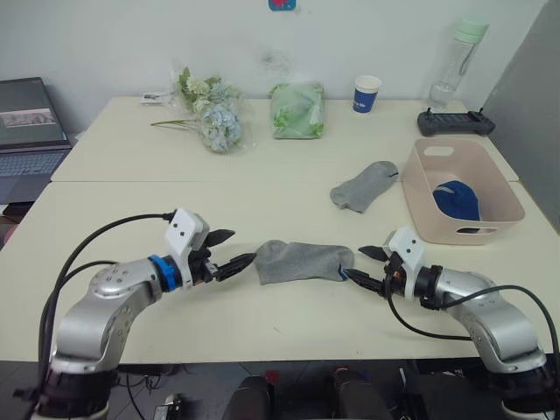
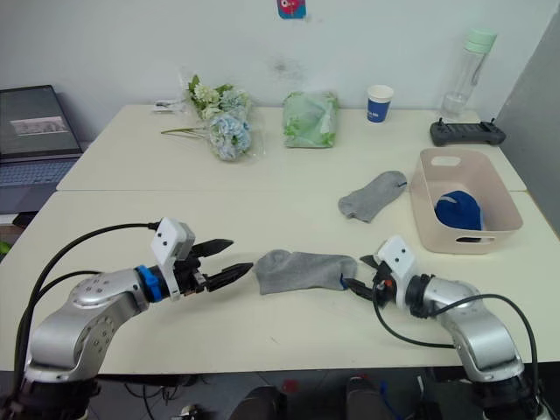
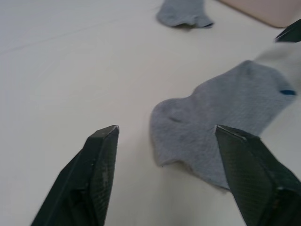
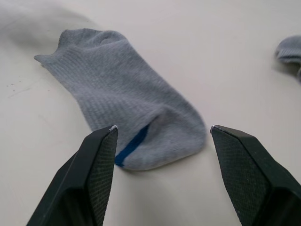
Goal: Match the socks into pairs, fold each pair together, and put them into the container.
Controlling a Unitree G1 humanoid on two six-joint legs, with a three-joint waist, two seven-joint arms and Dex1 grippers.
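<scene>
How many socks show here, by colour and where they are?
Grey socks on the table: 2, the near grey sock lying between the two open grippers and the far grey sock beside the pink tub.
Blue sock bundle in the tub: 1; how many socks it holds I cannot tell.
Total: 3 sock items.

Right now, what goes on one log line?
left claw: open at near grey sock | right claw: open at its other end | second grey sock: beside pink tub

Bare table [image 1: 262, 328] around the near grey sock [image 1: 302, 261] — nothing blocks either claw.
</scene>
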